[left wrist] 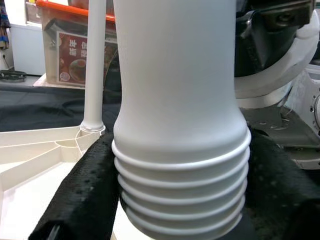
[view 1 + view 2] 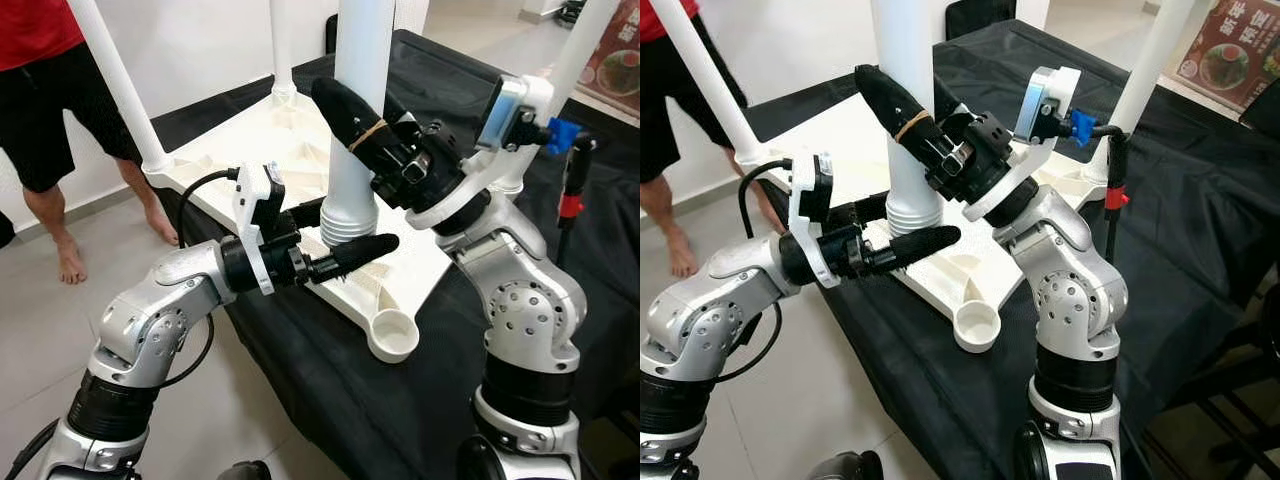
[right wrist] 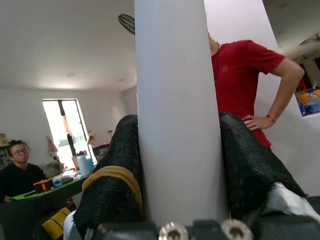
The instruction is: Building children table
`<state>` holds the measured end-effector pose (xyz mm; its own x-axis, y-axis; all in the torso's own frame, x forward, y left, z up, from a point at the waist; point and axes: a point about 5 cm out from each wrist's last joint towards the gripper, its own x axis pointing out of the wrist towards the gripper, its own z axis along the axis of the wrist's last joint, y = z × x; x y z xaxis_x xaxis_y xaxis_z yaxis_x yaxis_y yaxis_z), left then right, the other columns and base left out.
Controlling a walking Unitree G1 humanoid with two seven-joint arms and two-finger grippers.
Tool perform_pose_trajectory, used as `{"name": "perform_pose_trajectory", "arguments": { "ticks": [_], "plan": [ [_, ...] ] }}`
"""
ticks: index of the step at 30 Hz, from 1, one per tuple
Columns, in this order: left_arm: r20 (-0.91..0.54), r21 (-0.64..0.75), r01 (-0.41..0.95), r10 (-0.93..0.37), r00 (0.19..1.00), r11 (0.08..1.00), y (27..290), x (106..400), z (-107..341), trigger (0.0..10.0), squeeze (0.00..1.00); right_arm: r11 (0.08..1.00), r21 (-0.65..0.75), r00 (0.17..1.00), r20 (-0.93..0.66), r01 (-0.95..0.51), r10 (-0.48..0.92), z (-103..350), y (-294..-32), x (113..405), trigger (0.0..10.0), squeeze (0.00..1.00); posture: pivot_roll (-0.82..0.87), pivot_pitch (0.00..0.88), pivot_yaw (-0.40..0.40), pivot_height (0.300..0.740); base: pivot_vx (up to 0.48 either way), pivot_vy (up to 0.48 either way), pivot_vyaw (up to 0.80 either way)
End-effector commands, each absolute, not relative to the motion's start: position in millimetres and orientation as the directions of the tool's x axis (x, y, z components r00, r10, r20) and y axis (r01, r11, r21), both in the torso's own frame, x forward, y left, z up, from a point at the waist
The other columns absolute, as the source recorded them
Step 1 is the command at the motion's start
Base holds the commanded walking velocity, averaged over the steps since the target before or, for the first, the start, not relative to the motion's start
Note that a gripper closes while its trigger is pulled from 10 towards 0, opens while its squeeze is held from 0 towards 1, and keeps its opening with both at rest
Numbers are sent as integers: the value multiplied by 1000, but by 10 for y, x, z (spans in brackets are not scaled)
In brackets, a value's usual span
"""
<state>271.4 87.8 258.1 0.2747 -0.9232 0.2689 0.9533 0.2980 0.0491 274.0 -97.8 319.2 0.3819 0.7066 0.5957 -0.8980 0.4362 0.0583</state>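
Jaws: both pairs were clamped on the same white table leg (image 2: 352, 150); the left gripper (image 2: 335, 235) had its 2 black fingers on either side of the ribbed base of the leg, and the right gripper (image 2: 360, 125) had its 2 fingers pressed against the smooth shaft higher up.
Left fingers: in the left wrist view a finger (image 1: 82, 192) lay against the 5 or so ridges of the leg's threaded end.
Right fingers: 1 finger carried a tan rubber band (image 3: 112, 175).
Task's thing: the upturned white tabletop (image 2: 255, 140) lay directly below the left jaws, with the gripped leg held upright in the air above it.
Done: 3 other legs stood up from the tabletop, 1 (image 2: 115, 75) beyond the left gripper, 1 (image 2: 283, 50) behind the gripped leg and 1 (image 2: 1150, 60) beyond the right gripper.
Left: the gripped leg was not yet in a socket, its threaded end hanging free above the tabletop; a round empty socket (image 2: 393, 335) sat at the near corner, just below the left jaws.
Surface: a black cloth (image 2: 330, 390) covered the table under the tabletop.
Room: pale tiled floor (image 2: 40, 340); a barefoot person (image 2: 45, 90) in a red shirt stood beyond the left arm.
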Motion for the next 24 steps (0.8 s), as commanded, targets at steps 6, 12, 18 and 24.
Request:
{"name": "perform_pose_trajectory", "arguments": {
  "ticks": [6, 12, 18, 24],
  "plan": [
    [253, 55, 963, -936, 243, 265, 851, 2705, 2554, 0, 0, 419, 39, 354, 611, -907, 708, 3239, -973, 2680, 10000, 0, -33, 128, 15, 740, 0, 0, 0],
    [251, 75, 957, -934, 255, 282, 864, 2711, 2564, 6941, 0, 437, 30, 372, 576, -899, 727, 3205, -974, 2694, 10000, 0, -36, 127, 13, 740, 0, 0, 0],
    [232, 106, 954, -939, 252, 282, 870, 2701, 2556, 10000, 0, 445, -29, 367, 519, -895, 772, 3223, -1063, 2731, 10000, 1000, -33, 127, 9, 740, 0, 0, 0],
    [188, 133, 955, -953, 239, 266, 881, 2667, 2508, 10000, 0, 368, -188, 284, 361, -911, 888, 3338, -1333, 2786, 10000, 0, -34, 125, 1, 740, 0, 0, 0]
  ]
}}
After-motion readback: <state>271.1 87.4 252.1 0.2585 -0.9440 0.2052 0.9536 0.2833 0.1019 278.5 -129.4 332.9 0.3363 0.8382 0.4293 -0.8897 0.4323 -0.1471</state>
